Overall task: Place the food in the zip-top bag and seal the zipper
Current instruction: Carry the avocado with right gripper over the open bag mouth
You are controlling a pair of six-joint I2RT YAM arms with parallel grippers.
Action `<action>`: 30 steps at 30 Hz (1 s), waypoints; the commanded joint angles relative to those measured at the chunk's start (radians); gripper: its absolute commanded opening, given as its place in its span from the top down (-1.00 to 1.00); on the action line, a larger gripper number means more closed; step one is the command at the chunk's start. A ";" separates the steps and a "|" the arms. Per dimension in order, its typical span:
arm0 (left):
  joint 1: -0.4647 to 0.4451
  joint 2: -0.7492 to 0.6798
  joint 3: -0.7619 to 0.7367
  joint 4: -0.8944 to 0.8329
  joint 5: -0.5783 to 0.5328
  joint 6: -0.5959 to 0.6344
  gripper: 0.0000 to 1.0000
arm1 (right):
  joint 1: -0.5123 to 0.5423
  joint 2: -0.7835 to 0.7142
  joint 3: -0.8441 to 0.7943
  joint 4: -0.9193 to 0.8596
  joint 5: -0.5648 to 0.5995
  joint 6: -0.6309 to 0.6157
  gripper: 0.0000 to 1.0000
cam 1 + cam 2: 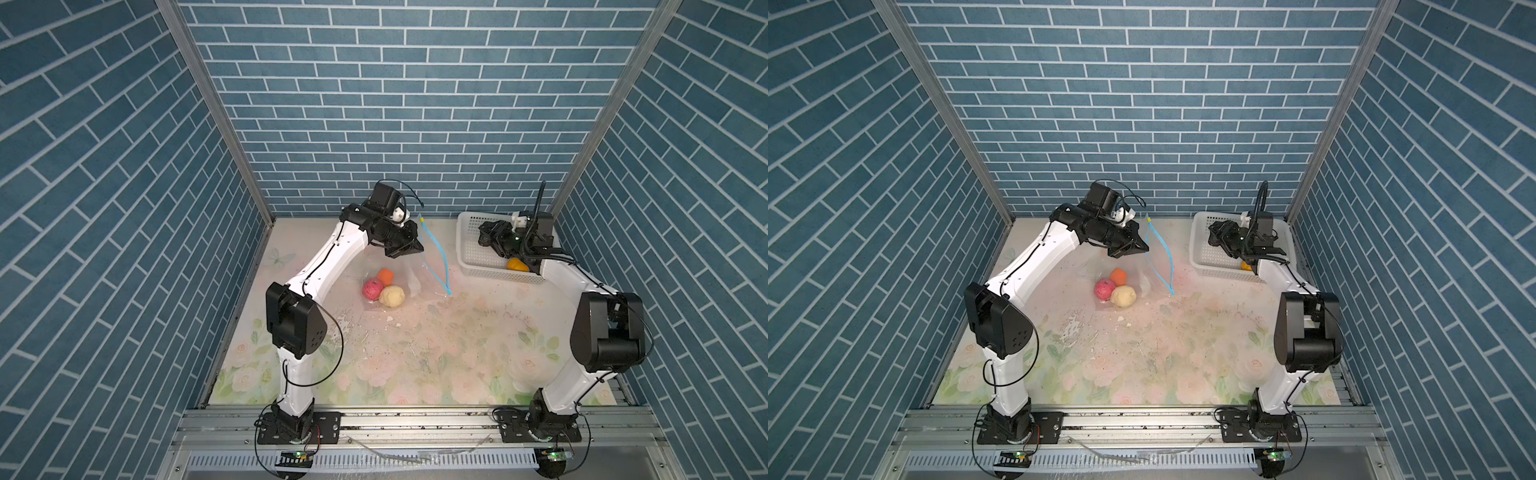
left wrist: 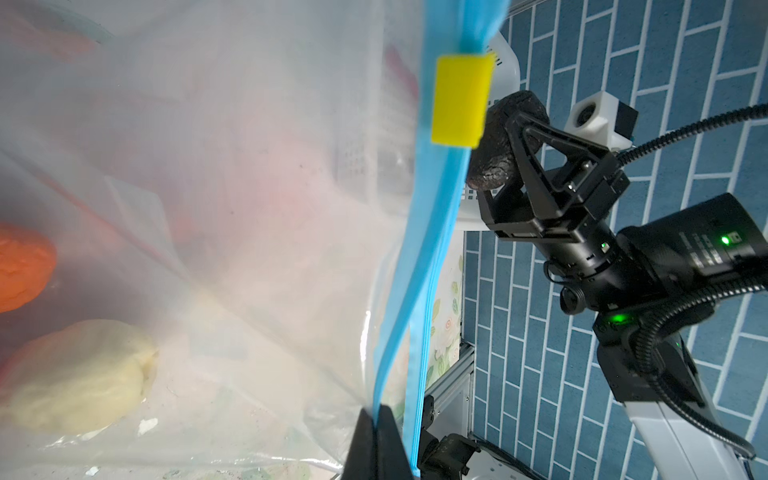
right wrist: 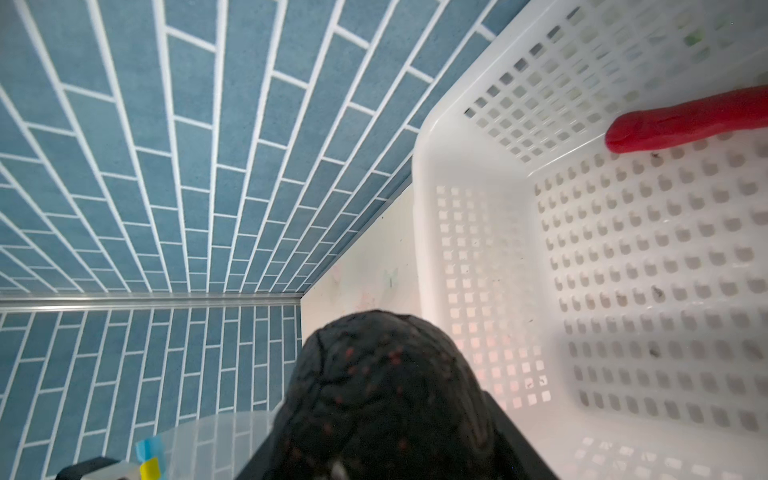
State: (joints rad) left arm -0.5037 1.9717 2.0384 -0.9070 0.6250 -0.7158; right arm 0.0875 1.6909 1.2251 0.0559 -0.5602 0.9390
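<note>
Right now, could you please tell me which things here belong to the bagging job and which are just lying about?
Job: zip-top bag; zipper; pink piece, orange piece, cream piece inside it; black lump in the right gripper; yellow-orange piece and red strip in the white basket.
Lying about: white basket; white crumbs.

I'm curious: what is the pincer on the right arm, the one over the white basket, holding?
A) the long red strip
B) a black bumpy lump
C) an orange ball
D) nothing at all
B: the right pincer is clamped on a black lump, which fills the foreground of its wrist view, while the red strip lies loose in the white basket.
</note>
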 commanded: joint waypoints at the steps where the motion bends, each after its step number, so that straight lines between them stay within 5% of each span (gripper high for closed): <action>1: -0.009 0.000 0.012 -0.004 0.002 0.002 1.00 | 0.029 -0.094 -0.056 -0.019 0.007 -0.052 -0.01; 16: -0.016 0.009 0.027 -0.009 0.003 0.004 1.00 | 0.216 -0.314 -0.117 -0.138 0.054 -0.206 0.00; 30: -0.020 0.013 0.037 -0.012 0.000 0.004 1.00 | 0.374 -0.279 -0.035 -0.220 0.080 -0.334 0.01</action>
State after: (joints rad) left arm -0.5163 1.9717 2.0457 -0.9108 0.6247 -0.7185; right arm 0.4484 1.3952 1.1381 -0.1524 -0.4900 0.6613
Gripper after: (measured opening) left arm 0.044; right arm 0.580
